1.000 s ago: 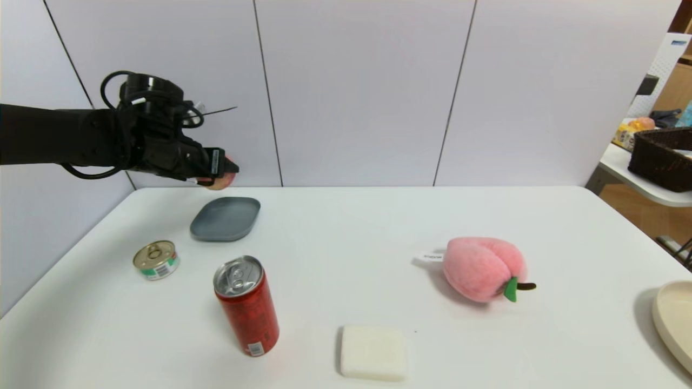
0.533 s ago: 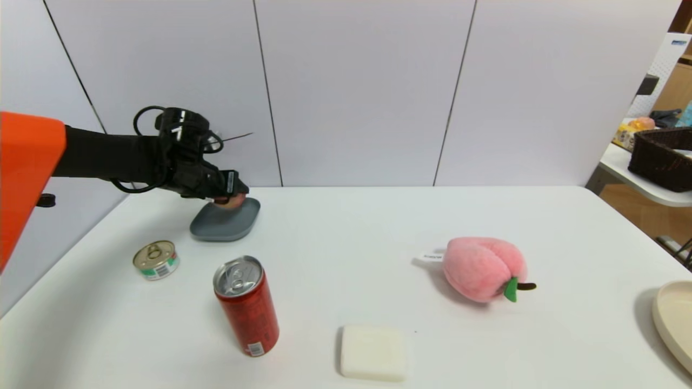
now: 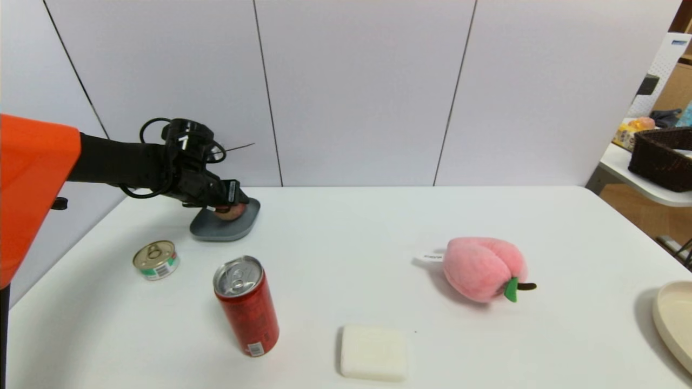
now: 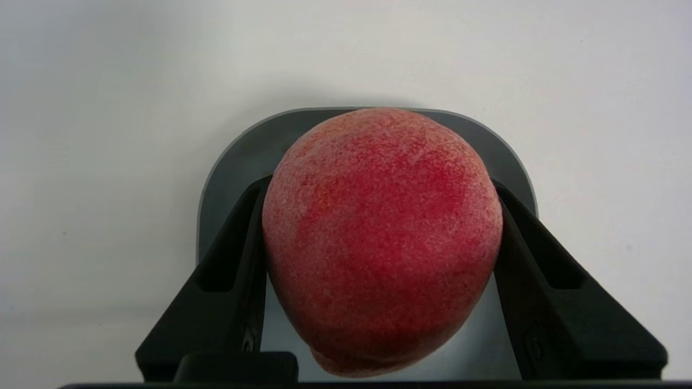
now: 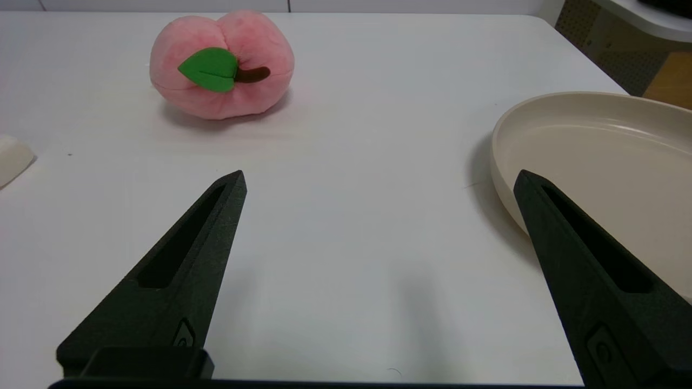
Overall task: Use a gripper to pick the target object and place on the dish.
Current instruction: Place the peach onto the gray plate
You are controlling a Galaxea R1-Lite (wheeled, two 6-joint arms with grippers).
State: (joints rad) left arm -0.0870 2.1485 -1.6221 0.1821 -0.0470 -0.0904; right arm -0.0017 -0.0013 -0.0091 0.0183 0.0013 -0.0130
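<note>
At the head view's upper left, the left gripper [image 3: 233, 204] pinches the peach [image 4: 381, 237] across its widest part, over the dish [image 3: 221, 228]. It looks smooth, firm, likely slippery. The right gripper [image 5: 378, 181] sits spread.

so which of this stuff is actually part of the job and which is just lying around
In the job:
- left gripper, fingers shut on the peach
- peach
- grey-blue dish under it

Lying about:
- plush peach
- red drink can
- small tin
- white block
- cream plate
- right gripper, idle
</note>
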